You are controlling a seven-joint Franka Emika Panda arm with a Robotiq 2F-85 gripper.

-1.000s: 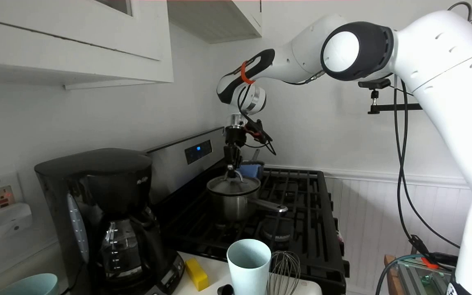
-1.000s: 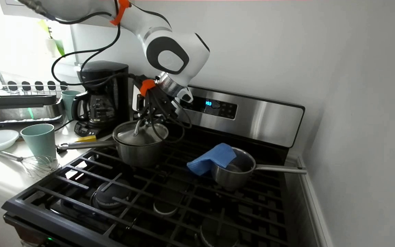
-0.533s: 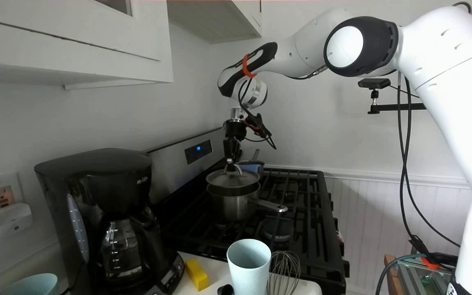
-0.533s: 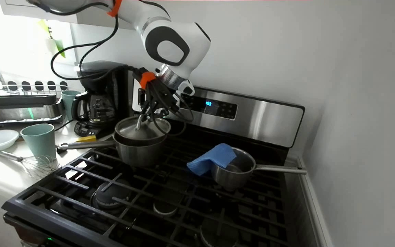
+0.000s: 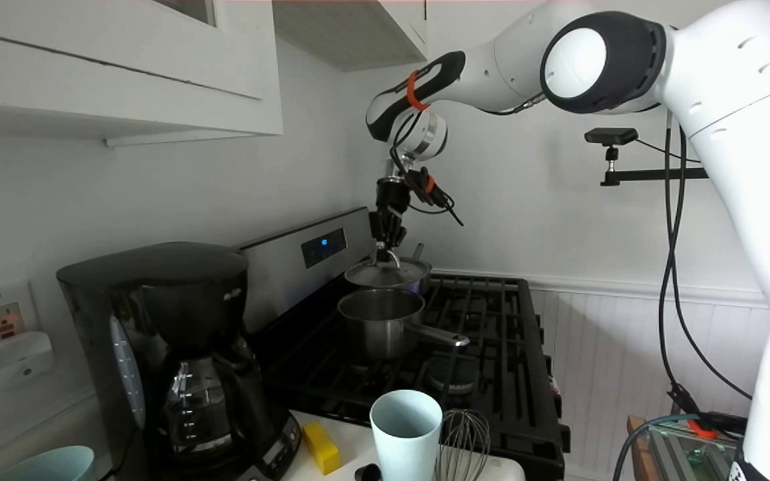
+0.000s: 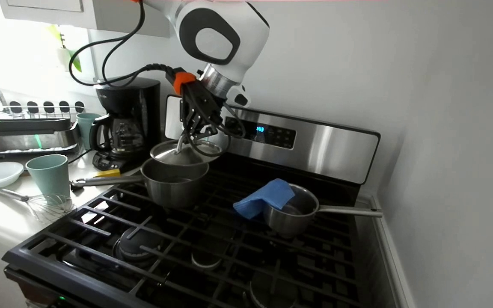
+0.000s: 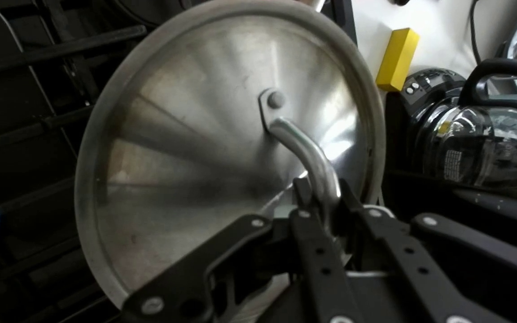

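Note:
My gripper (image 7: 326, 195) is shut on the curved metal handle (image 7: 305, 152) of a round steel lid (image 7: 204, 116) in the wrist view. The lid hangs in the air, apart from the steel saucepan (image 6: 176, 192) and above its far side. The lid also shows in an exterior view (image 5: 388, 275), and my gripper (image 5: 383, 248) is over it there. The saucepan stands uncovered on the stove grate (image 6: 225, 244), its long handle (image 6: 114, 180) pointing toward the counter. Cables partly hide the gripper (image 6: 197, 130) in an exterior view.
A smaller saucepan (image 6: 289, 220) with a blue cloth (image 6: 268, 196) over its rim stands on the stove. A coffee maker (image 5: 158, 287), a yellow block (image 5: 321, 447), a light green cup (image 5: 405, 434) and a whisk (image 5: 464, 444) are on the counter. A wall cabinet (image 5: 117, 73) hangs above.
My gripper has risen with the lid in it, lifting it off the saucepan, and has shifted toward the back of the scene. The saucepan has not moved.

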